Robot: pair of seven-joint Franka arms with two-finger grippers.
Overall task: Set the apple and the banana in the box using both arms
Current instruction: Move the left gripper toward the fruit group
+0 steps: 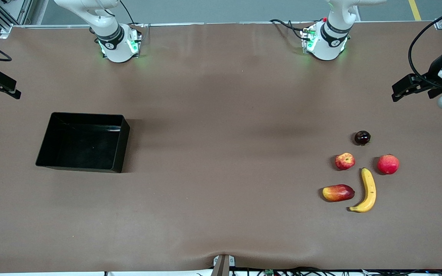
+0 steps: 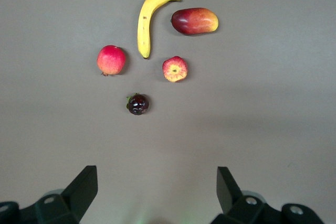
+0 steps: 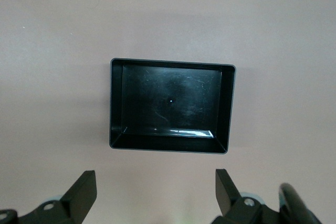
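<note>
Toward the left arm's end of the brown surface (image 1: 221, 153) lie the fruits: the apple (image 1: 345, 161), streaked red and yellow, with the banana (image 1: 366, 191) just beside it and nearer the front camera. A mango-like fruit (image 1: 338, 192), a plain red fruit (image 1: 388, 164) and a dark round fruit (image 1: 362, 137) lie close by. Well apart, toward the right arm's end, sits the black box (image 1: 83, 142) — the front and right wrist views show its glossy floor bare. Both arms wait high at the surface's ends: left gripper (image 2: 155, 187) above the fruit, right gripper (image 3: 156, 192) above the box — fingers apart, holding nothing.
</note>
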